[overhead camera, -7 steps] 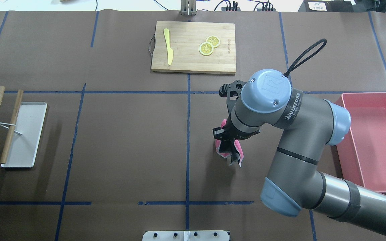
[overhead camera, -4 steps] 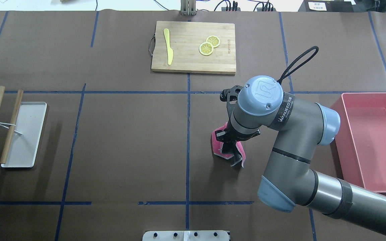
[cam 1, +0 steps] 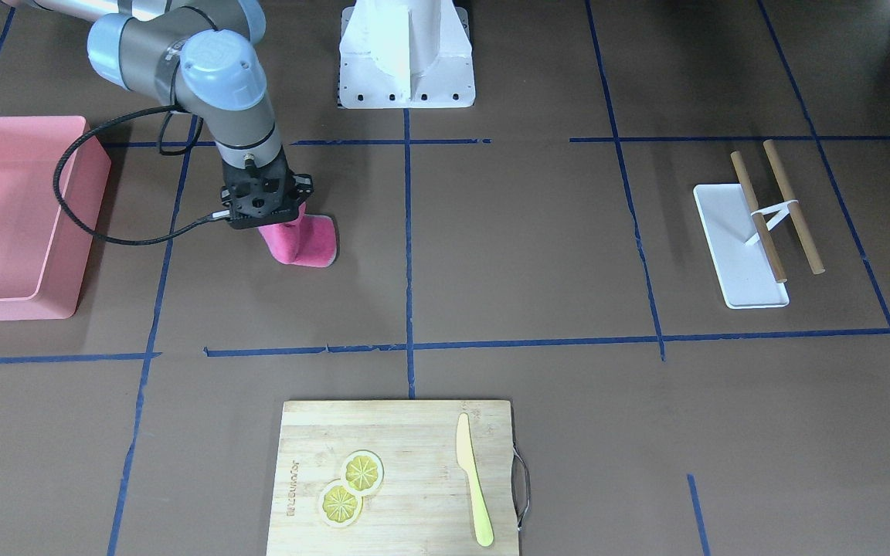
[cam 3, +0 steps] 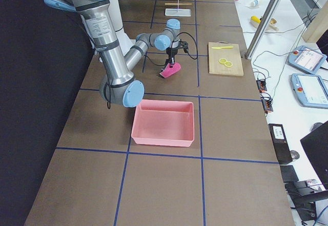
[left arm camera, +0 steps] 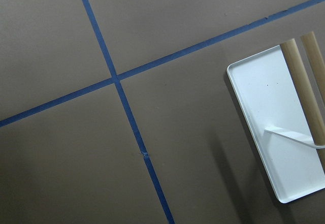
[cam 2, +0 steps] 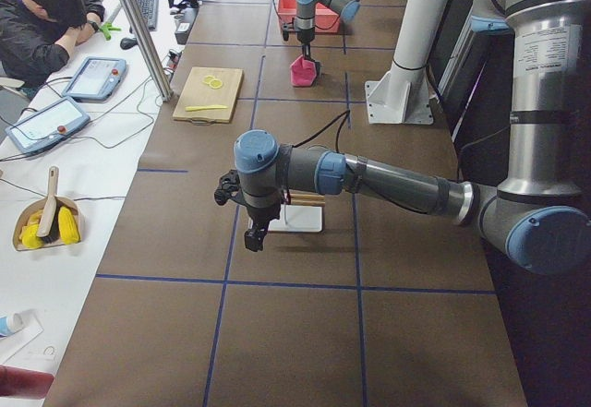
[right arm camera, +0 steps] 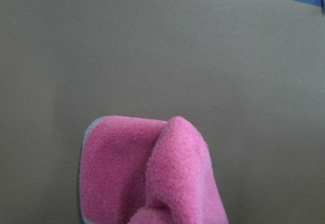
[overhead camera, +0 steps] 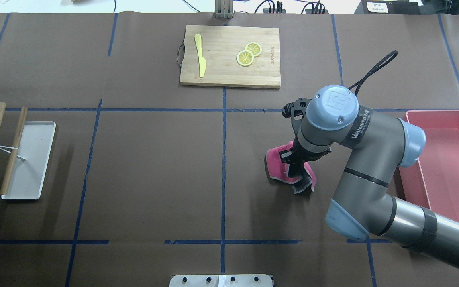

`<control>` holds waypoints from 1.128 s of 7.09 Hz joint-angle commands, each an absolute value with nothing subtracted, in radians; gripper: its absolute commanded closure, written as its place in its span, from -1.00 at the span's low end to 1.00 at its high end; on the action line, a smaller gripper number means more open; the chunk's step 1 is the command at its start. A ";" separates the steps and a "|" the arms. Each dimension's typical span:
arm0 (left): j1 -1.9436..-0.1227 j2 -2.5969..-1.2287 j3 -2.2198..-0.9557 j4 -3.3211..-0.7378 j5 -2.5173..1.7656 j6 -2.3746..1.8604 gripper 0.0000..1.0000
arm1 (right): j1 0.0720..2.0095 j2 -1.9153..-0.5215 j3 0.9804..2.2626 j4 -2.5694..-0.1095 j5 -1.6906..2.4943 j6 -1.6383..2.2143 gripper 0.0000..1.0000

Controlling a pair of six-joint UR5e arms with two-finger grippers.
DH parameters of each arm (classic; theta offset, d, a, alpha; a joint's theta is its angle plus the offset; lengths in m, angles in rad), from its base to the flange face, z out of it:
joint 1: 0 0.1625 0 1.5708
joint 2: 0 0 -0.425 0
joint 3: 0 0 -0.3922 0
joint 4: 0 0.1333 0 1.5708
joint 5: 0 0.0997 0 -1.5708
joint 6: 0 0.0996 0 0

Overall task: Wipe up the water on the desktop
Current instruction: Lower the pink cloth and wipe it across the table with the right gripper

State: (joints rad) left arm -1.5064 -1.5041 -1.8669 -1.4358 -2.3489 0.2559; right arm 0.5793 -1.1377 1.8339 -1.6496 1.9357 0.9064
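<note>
The brown surface (cam 1: pixel 538 255) spreads under everything, with no water visible. The right hand (cam 1: pixel 269 225) is clamped on the pink cloth (cam 1: pixel 307 245), whose fold touches down. Bunched like that, it could skim past the spill.

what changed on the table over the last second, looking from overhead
The right hand, still shut on the pink cloth, dragged it across the desktop toward the robot's right, closer to the pink bin. The cloth's lower end trails on the surface. Nothing was picked up or let go. The cutting board and the white tray have not moved.
</note>
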 commanded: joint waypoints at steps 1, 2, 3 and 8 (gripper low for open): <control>-1.506 -1.505 -1.867 -1.436 -2.350 0.250 -1.00 | 0.620 -1.196 1.841 -1.649 1.940 0.838 1.00; -1.506 -1.505 -1.868 -1.436 -2.350 0.250 -1.00 | 0.629 -1.216 1.842 -1.649 1.940 0.819 1.00; -1.506 -1.505 -1.868 -1.436 -2.350 0.250 -1.00 | 0.630 -1.227 1.842 -1.649 1.940 0.807 1.00; -1.506 -1.505 -1.867 -1.433 -2.350 0.249 -1.00 | 0.560 -1.119 1.835 -1.649 1.933 0.941 1.00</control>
